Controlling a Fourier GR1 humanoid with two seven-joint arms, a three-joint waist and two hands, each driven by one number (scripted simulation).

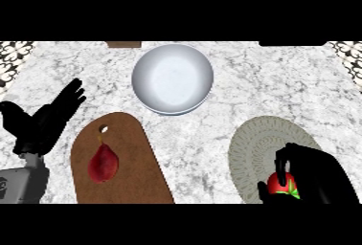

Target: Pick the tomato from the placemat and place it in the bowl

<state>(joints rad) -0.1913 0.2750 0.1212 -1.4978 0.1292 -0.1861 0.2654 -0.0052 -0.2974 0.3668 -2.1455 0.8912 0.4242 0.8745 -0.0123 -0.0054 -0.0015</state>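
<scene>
Right hand (pixel 311 172) curled round tomato (pixel 282 184) at near edge of placemat (pixel 258 143), fingers draped over its top, thumb below. Bowl (pixel 173 79) well apart, up and leftward of placemat. Left hand (pixel 44 119) resting open far left of placemat, fingers up.

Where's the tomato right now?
In the head view the tomato is at the lower right, on the near part of the round placemat, with the right hand curled round it. The bowl sits farther back, centre.
</scene>
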